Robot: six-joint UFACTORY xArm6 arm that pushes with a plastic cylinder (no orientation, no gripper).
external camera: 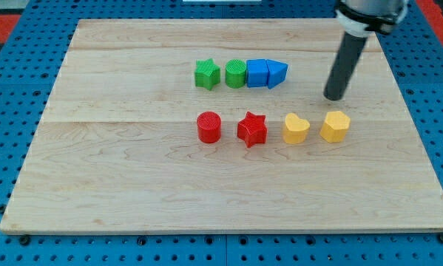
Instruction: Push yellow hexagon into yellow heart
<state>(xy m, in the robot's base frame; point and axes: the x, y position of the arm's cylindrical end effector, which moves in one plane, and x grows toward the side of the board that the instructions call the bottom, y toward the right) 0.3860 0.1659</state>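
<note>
The yellow hexagon (335, 126) sits on the wooden board at the view's right. The yellow heart (296, 128) lies just to its left, with a small gap between them. My tip (333, 97) rests on the board just above the hexagon in the view, a short gap away and touching no block. The dark rod rises from it toward the view's top right.
A red star (252, 129) and a red cylinder (208, 127) lie left of the heart in the same row. Above them a green star (207, 74), a green cylinder (236, 73), a blue cube (257, 72) and a blue triangle (276, 73) stand in a row.
</note>
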